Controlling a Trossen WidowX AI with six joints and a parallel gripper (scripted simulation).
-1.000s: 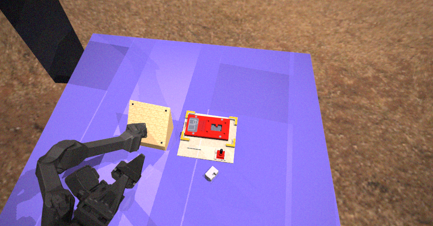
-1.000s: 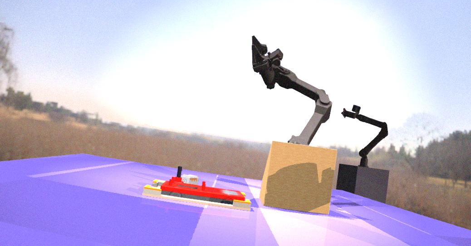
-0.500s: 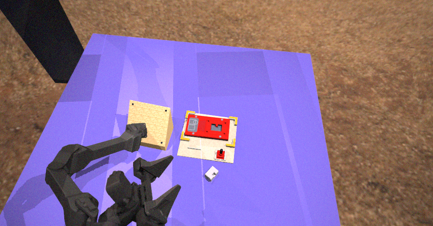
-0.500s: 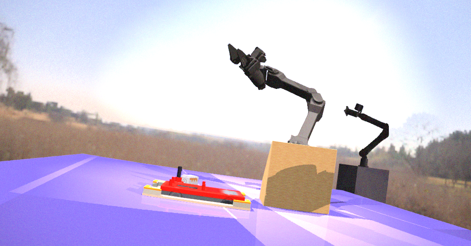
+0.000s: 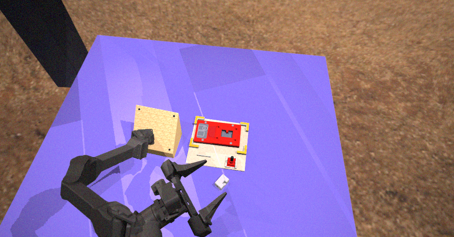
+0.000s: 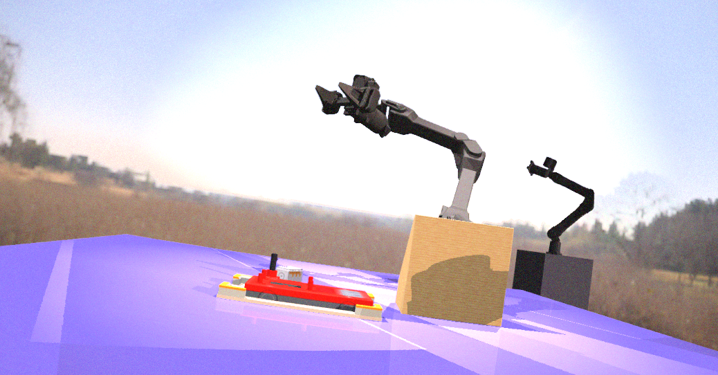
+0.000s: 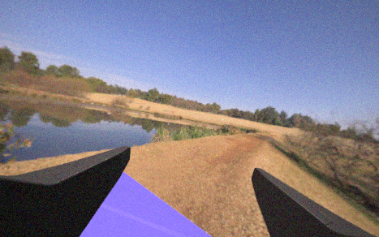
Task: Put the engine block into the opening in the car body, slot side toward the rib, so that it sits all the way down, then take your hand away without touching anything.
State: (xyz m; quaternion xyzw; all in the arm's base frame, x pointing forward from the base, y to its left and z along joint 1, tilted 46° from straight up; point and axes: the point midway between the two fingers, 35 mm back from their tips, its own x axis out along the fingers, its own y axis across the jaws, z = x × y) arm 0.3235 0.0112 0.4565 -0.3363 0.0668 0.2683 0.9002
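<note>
The engine block [image 5: 221, 181] [image 6: 292, 274], small and white with a dark mark on top, lies turned at an angle on the table, off the cream base plate. The red car body [image 5: 211, 131] [image 6: 326, 291] lies between yellow corner brackets on that plate. Its opening shows a grey floor and no block; a small red rib [image 5: 227, 131] juts in from the far edge in the top view. My gripper [image 5: 216, 176] [image 6: 328, 86] [image 7: 191, 162] is wide open and empty, high above the table. The top view shows the block between its fingertips only by line of sight.
A red piece with a black post [image 5: 231, 162] stands on the cream base plate [image 5: 218, 159] [image 6: 301, 309], beside the car. The arm stands on a wooden block [image 5: 158, 124] [image 6: 456, 242], close to the plate. A second dark arm [image 6: 572, 184] stands on a dark pedestal [image 6: 562, 277] farther back.
</note>
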